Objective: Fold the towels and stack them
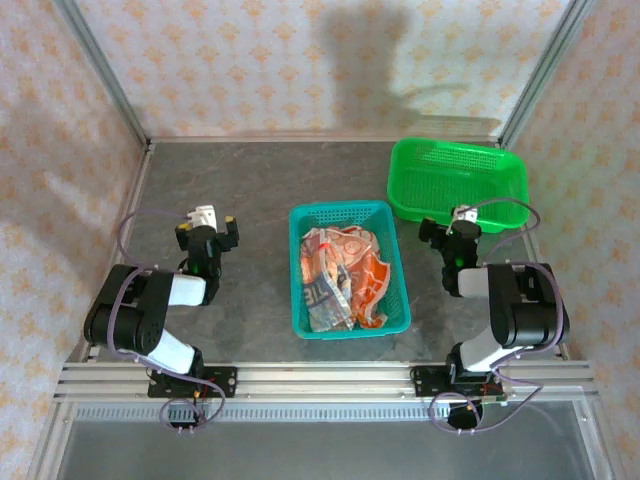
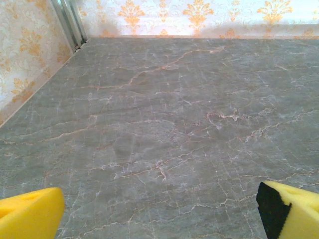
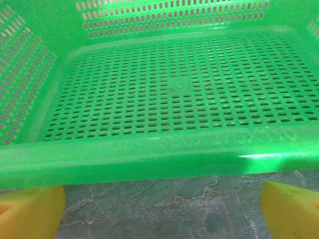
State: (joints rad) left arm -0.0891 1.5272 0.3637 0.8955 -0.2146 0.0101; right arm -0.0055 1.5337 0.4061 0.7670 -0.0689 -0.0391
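You are looking down through the top camera from above and behind the left arm [image 1: 140,315] and the right arm [image 1: 515,310], taking in the whole table [image 1: 260,190], the teal basket [image 1: 340,208] at its middle and the green basket [image 1: 460,152] at far right. Your left wrist camera is sitting low, facing across bare tabletop toward the far wall [image 2: 199,15], yellow fingers [image 2: 30,214] framing its bottom corners. Your right wrist camera is peering closely into the green basket, sharing it with the top view
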